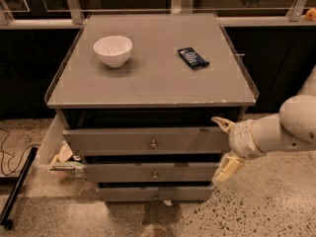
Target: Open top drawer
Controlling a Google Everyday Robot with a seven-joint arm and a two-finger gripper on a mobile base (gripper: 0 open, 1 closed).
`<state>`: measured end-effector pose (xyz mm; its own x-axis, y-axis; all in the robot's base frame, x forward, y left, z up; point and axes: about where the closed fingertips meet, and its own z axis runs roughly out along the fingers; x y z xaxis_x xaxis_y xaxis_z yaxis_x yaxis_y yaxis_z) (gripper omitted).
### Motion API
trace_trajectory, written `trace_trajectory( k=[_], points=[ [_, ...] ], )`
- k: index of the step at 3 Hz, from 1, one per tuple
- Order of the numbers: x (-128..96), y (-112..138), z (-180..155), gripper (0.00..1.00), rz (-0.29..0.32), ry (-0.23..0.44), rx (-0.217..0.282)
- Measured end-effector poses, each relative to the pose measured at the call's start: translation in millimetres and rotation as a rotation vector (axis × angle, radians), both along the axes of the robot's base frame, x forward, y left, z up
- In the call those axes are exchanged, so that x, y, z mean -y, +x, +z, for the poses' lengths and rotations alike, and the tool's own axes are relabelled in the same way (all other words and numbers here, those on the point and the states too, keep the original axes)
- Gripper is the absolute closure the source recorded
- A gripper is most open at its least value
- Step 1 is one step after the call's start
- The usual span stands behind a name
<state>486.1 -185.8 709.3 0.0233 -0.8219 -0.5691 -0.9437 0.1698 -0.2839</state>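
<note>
Grey square-topped cabinet (153, 85) stands on speckled terrazzo floor (269, 206), seen from in front and above. On its top: round white ceramic bowl (113, 50) at left rear, upright; small dark blue flat packet (193, 58) right of centre, well apart from the bowl. The top drawer (113, 141), a wide grey flat front panel with a small round metal knob (153, 144) at centre, sits directly under the cabinet top, with a dark gap showing above its front edge. Two shorter grey drawer fronts below, middle (123, 173) and bottom (128, 194), each with a like knob. The cream-coloured two-finger gripper (225, 146) is at the right end of the top drawer's front, reaching in from the right on a pale rounded arm (291, 125). Fingers spread wide: upper finger (222, 123) by the panel's top right corner, lower finger (228, 168) level with the middle drawer; nothing held. Knob untouched. Clear plastic bin (52, 149) stands against the cabinet's left side.
</note>
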Motion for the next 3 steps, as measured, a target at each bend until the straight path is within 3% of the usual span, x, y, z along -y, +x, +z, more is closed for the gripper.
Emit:
trace_trajectory(
  k=[1, 3],
  points=[
    [-3, 16, -21, 0.0, -0.001, 0.016, 0.017],
    [-17, 56, -51, 0.0, 0.042, -0.021, 0.051]
  ],
)
